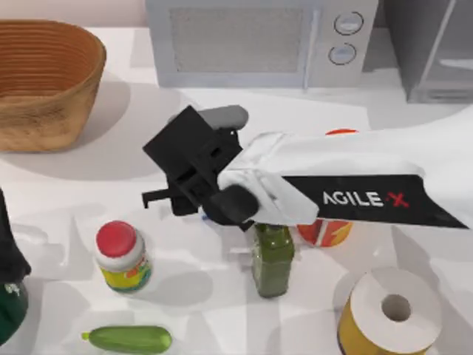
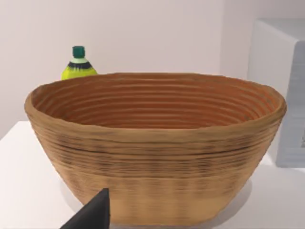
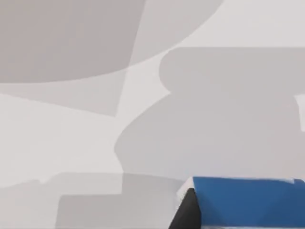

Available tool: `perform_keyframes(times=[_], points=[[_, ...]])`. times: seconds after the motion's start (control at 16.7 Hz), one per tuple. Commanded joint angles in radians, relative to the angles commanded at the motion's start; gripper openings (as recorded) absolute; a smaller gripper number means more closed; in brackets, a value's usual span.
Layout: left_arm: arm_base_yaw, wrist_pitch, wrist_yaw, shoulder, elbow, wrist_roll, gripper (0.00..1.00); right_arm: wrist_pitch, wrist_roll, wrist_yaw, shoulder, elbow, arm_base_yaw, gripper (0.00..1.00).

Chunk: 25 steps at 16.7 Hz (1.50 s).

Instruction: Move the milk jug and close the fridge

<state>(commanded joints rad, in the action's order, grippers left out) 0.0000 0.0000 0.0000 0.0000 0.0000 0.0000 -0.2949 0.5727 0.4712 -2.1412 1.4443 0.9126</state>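
Table is white, crowded along its near edge. Right arm, white with AGILE·X lettering, reaches in from the table's right side toward the middle; its black right gripper hangs over the table's centre, pointing left. Right wrist view shows the blue top of the milk jug low in frame, touching a black fingertip, over the white tabletop; whether the fingers clamp the jug or merely flank it I cannot tell. From above, the jug is almost wholly hidden under the gripper, only a sliver of blue at its near edge. Fridge, grey, stands at the far right corner with its pale framed door; door angle unclear. Grey microwave with two round knobs sits just left of it. Wicker basket at far left. Near edge, left to right: red-lidded white jar, cucumber, green bottle, yellow roll with white top. Left arm is parked at the left edge; left gripper shows one dark fingertip before the basket, finger spread cannot be told. A yellow-green bottle peeks behind the basket rim.
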Motion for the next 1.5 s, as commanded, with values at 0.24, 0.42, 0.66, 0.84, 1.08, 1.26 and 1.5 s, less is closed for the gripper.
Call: perform_keyframes(times=[0.24,0.42,0.66,0.84,1.08,1.26,1.5], points=[[0.000,0.000,0.000,0.000,0.000,0.000,1.00,-0.016,-0.004,0.008,0.051,0.014,-0.003,0.00],[0.000,0.000,0.000,0.000,0.000,0.000,1.00,-0.016,-0.004,0.009,0.058,0.013,-0.005,0.00],[0.000,0.000,0.000,0.000,0.000,0.000,1.00,0.014,-0.028,0.007,0.088,0.008,-0.007,0.00],[0.000,0.000,0.000,0.000,0.000,0.000,1.00,0.111,-0.111,0.000,0.200,-0.063,-0.059,0.00],[0.000,0.000,0.000,0.000,0.000,0.000,1.00,0.327,-0.249,-0.031,0.360,-0.299,-0.234,0.00],[0.000,0.000,0.000,0.000,0.000,0.000,1.00,0.556,-0.345,-0.081,0.469,-0.516,-0.397,0.00],[0.000,0.000,0.000,0.000,0.000,0.000,1.00,0.891,-0.449,-0.186,0.575,-0.750,-0.595,0.00]])
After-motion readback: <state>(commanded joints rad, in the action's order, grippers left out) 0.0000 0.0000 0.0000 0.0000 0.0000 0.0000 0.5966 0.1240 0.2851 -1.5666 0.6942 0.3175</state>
